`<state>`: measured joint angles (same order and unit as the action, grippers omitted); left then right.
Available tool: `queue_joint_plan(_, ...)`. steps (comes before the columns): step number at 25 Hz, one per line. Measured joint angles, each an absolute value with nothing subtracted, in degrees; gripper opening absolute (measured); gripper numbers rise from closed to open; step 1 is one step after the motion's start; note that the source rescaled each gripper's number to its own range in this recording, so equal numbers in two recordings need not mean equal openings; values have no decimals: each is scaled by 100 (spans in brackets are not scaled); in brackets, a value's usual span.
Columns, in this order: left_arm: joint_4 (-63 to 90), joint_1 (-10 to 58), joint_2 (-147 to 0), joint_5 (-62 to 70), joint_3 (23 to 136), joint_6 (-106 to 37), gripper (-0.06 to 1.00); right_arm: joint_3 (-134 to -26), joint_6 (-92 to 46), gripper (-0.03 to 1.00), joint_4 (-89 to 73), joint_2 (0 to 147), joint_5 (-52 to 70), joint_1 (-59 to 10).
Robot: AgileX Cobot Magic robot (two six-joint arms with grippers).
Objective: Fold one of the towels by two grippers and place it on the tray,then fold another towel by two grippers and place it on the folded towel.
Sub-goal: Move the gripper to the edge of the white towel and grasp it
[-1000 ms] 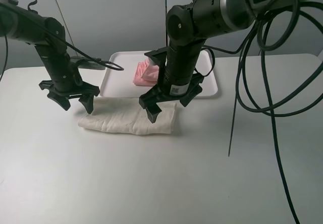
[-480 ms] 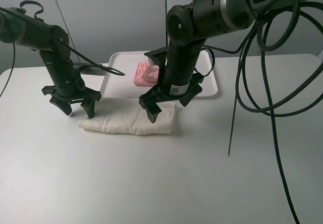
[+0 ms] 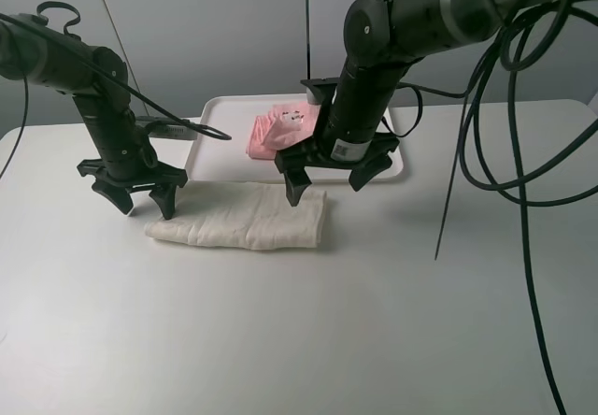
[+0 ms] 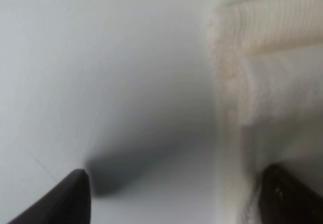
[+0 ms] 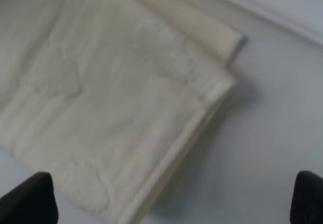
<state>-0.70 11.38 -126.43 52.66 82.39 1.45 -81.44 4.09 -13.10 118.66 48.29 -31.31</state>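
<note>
A cream-white towel (image 3: 241,221) lies folded into a long strip on the table in front of the white tray (image 3: 222,151). A crumpled pink towel (image 3: 269,135) sits on the tray. My left gripper (image 3: 143,202) is open and empty, fingers pointing down just over the strip's left end; the left wrist view shows that towel edge (image 4: 252,77) between the fingertips (image 4: 74,198). My right gripper (image 3: 326,185) is open and empty, hovering above the strip's right end near the tray's front rim. The right wrist view looks down on the towel's folded corner (image 5: 126,118).
Black cables (image 3: 486,153) hang from the right arm over the table's right side. A thin cable (image 3: 182,127) from the left arm crosses the tray's left rim. Bare white table (image 3: 299,340) lies in front of the towel.
My right gripper has shifted right and back toward the tray. My left gripper settled lower at the left end, then stayed still.
</note>
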Motion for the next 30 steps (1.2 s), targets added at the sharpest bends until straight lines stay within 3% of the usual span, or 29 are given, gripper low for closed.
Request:
queue_joint_plan(24, -70, 1138, -12643, 5244, 8239, 135, 88, -8144, 954, 100, -1812, 12649, 4272, -3415)
queue_joint_plan(30, -70, 1138, -12643, 5244, 8239, 135, 88, -8144, 991, 80, -1705, 12649, 4185, -3425)
